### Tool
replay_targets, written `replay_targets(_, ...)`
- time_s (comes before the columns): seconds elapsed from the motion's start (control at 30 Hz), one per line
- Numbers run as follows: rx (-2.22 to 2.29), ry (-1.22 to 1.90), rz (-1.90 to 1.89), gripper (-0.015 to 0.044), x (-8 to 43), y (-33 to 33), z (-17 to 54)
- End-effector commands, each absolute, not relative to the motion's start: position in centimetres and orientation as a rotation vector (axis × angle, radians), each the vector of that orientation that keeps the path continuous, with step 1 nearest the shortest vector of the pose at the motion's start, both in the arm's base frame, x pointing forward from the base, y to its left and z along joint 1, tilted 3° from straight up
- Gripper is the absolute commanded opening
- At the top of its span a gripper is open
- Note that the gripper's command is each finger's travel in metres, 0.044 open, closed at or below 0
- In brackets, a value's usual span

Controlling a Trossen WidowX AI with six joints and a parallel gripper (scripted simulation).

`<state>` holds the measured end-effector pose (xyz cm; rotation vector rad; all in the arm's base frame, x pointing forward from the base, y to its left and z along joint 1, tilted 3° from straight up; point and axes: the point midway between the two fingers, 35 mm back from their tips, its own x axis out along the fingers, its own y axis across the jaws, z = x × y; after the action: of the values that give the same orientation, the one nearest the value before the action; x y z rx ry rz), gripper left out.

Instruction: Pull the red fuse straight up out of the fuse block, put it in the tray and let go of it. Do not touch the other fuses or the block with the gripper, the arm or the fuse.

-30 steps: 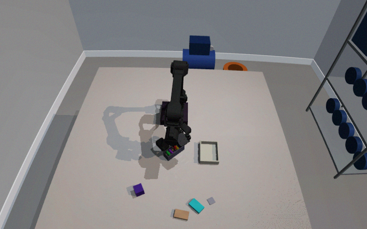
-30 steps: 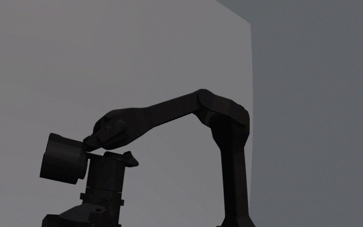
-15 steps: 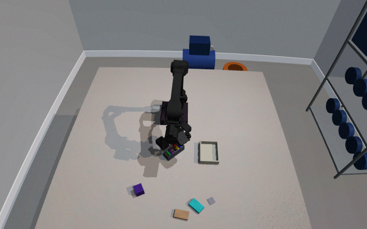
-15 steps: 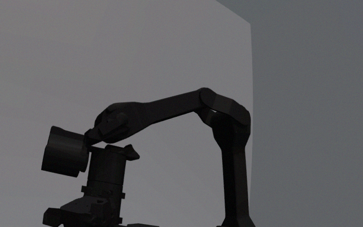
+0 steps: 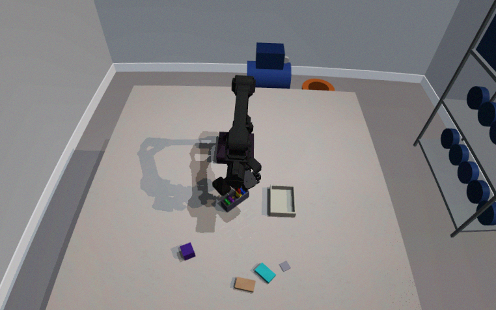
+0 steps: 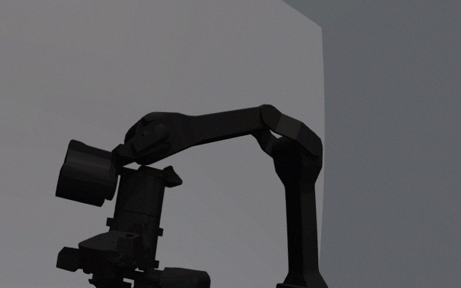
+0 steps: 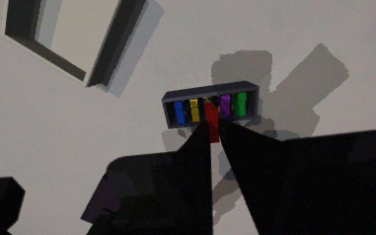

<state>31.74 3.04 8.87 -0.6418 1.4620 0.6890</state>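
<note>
The small red block-shaped fuse (image 7: 212, 123) is clamped in the black two-fingered hand (image 7: 215, 132), seemingly lifted above the dark grey fuse block (image 7: 211, 90), so a straight rise clear of its coloured neighbours is judged necessary before the pale open tray (image 7: 53, 51), up and left of the hand in the wrist view, is approached.
</note>
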Motion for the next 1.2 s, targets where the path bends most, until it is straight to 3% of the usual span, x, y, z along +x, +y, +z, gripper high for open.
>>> replay_targets(0.0, -0.649, 1.460, 0.695, 0.0000, 32.0, 5.1, 9.0)
replay_targets(0.87, -0.637, 1.456, 0.707, 0.0000, 29.4, 20.7, 9.6)
replay_targets(1.17, -0.636, 1.456, 0.707, 0.0000, 29.2, 21.1, 9.0)
